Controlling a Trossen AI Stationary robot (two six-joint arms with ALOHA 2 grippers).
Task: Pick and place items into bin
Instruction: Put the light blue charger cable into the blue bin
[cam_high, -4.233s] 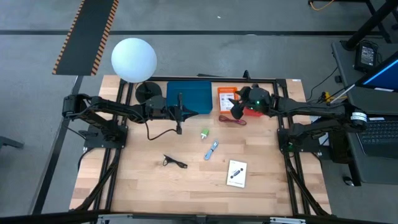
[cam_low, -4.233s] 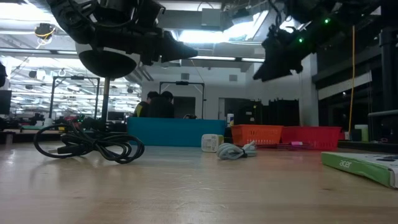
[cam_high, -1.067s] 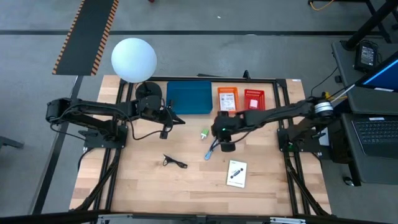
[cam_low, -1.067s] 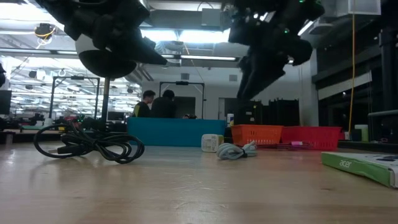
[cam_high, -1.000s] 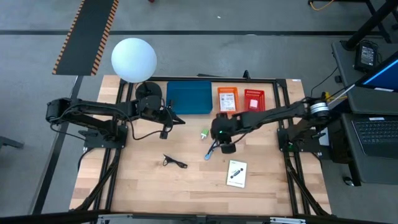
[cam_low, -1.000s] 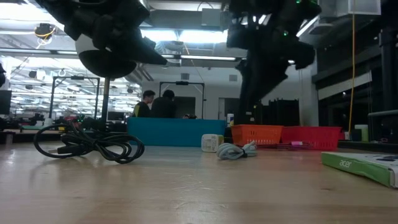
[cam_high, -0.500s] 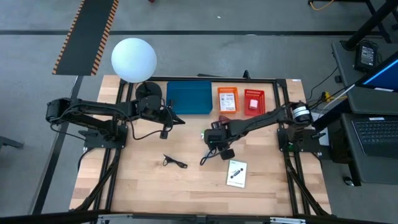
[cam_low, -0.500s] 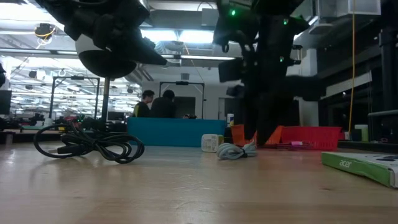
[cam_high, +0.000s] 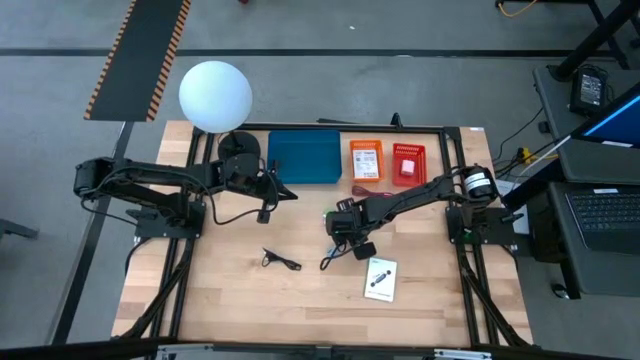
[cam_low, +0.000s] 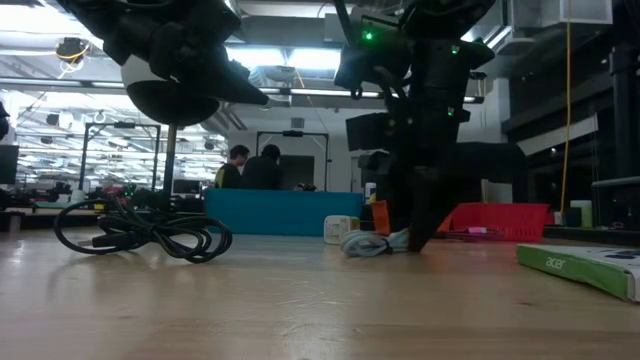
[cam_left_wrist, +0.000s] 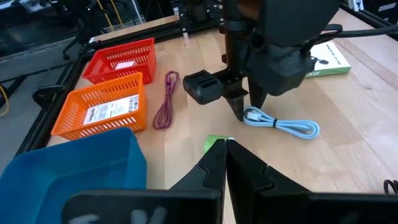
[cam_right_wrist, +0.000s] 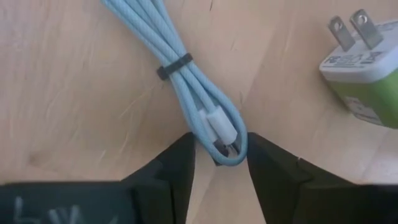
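Pale-blue bundled cable sits between the right pincer's spread fingers, beside the green plug; closing off-centre could squeeze its looped end free.

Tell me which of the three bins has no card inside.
The blue bin, largest of the three: no card shows in it. The orange bin and the red bin each hold a white printed card.

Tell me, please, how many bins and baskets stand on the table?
3. A blue bin at the far edge of the table, an orange basket just right of it, and a red basket right of that. None seems hidden.
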